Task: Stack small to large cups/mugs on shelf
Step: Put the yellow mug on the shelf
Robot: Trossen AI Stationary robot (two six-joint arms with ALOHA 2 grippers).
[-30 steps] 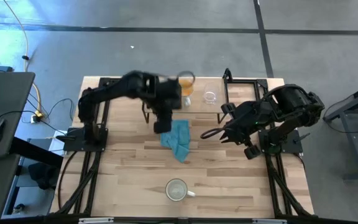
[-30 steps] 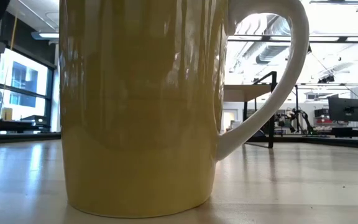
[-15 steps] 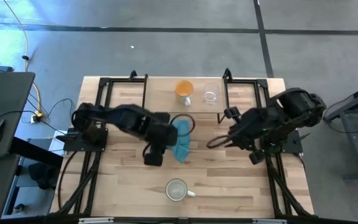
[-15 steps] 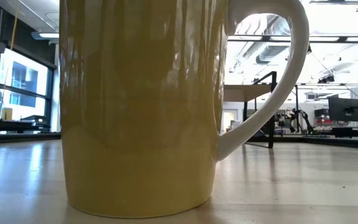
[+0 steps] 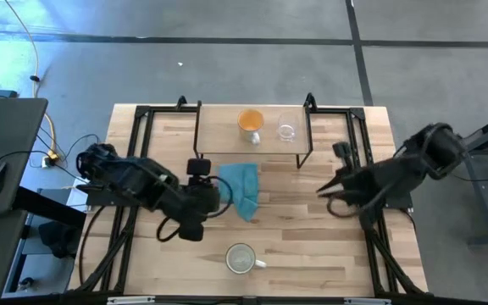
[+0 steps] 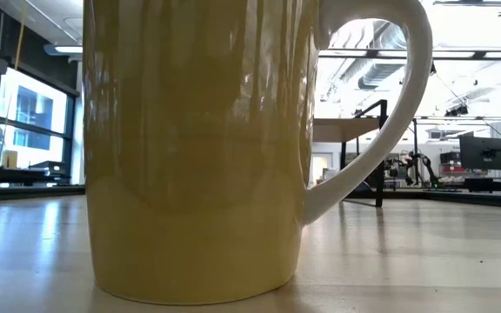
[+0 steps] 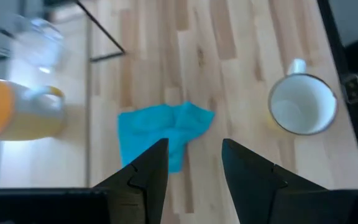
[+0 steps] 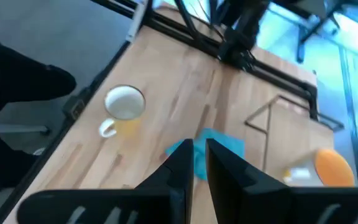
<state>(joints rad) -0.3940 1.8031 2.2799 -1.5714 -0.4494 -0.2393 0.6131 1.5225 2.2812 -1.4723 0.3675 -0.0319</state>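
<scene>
Leftmost, the left gripper (image 5: pixel 221 188) hovers above the table (image 5: pixel 312 246), its arm reaching in from the left side. Its fingers (image 7: pixel 146 168) stand apart with nothing between them, tips just at the left edge of the teal cloth (image 5: pixel 241 190). That cloth lies crumpled on the table, in front of the shelf (image 5: pixel 219 132).

Further right and far, the orange mug (image 5: pixel 251 121) stands on the shelf board, pale handle turned toward the near side. Just to its right on the same board sits the small clear glass cup (image 5: pixel 287 132) (apart from the mug, not touching it).

Near the front edge, roughly below the orange mug in the high view, the cream mug (image 5: pixel 241 258) stands upright and alone on the table, its handle pointing right; it fills most of the low view (image 6: pixel 198 148).

Rightmost, the right gripper (image 5: pixel 322 191) hangs over the table's right part, well apart from all three cups. Its fingers (image 8: pixel 176 168) are nearly together with only a narrow slit between them, gripping nothing.
</scene>
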